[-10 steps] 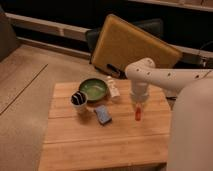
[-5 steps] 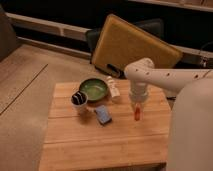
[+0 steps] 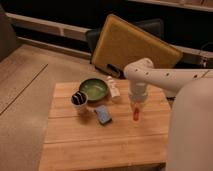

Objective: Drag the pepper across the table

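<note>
Pepper shifted slightly left with end effector, grip unclear; blue block, green bowl leftward on table

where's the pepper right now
In the camera view the pepper is above the right part of the table, directly under the gripper, right of the blue block.

the gripper hangs over the right part of the table, seemingly touching the pepper just below it. the block lies left of the pepper. behind it sit the cup and the bowl. the tilted board stands behind the table.
</note>
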Action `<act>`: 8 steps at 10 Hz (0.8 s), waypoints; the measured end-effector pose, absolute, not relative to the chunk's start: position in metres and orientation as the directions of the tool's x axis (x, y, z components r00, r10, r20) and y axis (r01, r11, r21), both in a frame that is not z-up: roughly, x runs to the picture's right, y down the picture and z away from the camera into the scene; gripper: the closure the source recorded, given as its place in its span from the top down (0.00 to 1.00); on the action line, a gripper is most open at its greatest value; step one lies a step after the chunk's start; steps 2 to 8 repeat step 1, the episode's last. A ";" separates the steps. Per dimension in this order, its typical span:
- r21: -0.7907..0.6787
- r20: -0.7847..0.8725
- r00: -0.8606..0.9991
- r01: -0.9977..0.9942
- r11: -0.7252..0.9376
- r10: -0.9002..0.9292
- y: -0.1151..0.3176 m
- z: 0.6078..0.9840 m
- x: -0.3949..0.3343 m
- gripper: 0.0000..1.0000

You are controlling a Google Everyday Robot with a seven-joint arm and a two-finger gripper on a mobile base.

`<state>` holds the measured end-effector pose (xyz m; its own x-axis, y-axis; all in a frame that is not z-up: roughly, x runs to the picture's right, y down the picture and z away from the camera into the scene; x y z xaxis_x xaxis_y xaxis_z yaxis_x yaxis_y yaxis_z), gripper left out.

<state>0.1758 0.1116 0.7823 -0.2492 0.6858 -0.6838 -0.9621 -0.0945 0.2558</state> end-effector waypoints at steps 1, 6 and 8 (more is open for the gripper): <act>0.256 -0.684 -0.249 -0.962 -0.095 0.686 0.112 0.782 0.176 0.80; 0.256 -0.684 -0.249 -0.962 -0.095 0.686 0.112 0.782 0.176 0.80; 0.256 -0.684 -0.249 -0.962 -0.095 0.686 0.112 0.782 0.176 0.80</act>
